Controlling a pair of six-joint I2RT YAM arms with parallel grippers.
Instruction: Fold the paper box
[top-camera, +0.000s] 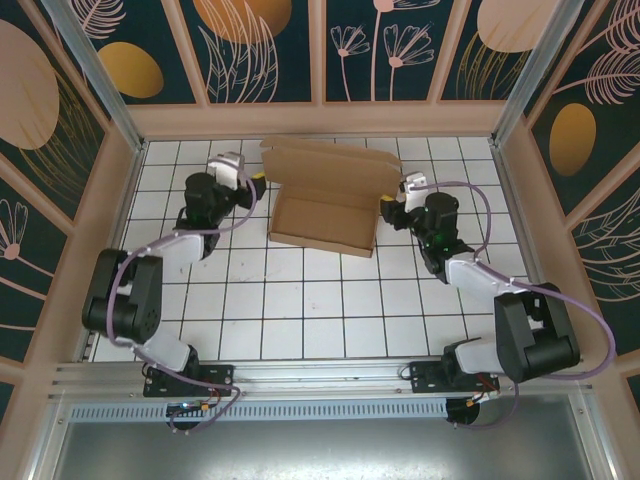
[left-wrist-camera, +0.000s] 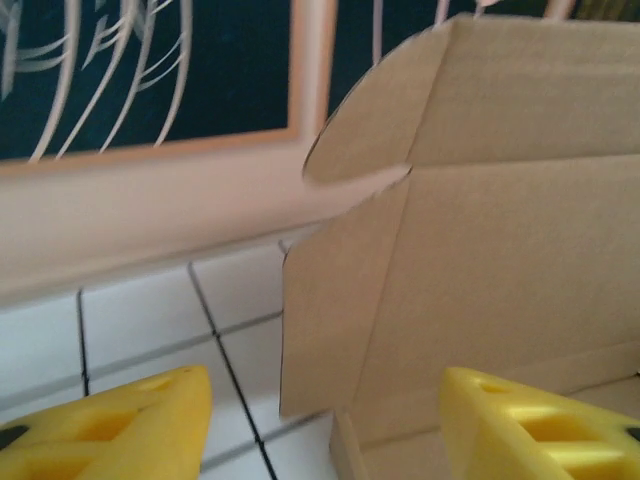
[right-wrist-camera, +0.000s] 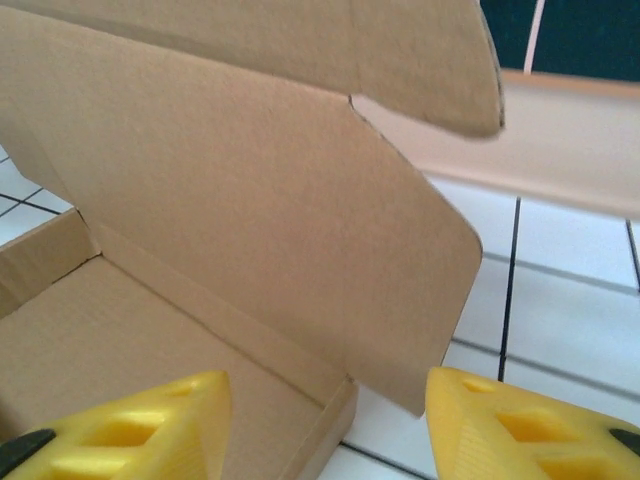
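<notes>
Gaping with nothing between its yellow fingers (left-wrist-camera: 120, 420), the left end effector (top-camera: 252, 180) sits just beside the left end of the paper box (top-camera: 325, 215), a side flap (left-wrist-camera: 330, 320) standing upright just ahead. The right end effector (top-camera: 388, 205), likewise spread and empty, faces the box's right end. Between them the box rests on the white tiled counter (top-camera: 300, 300), lid (top-camera: 330, 160) raised toward the back wall (top-camera: 320, 118).
</notes>
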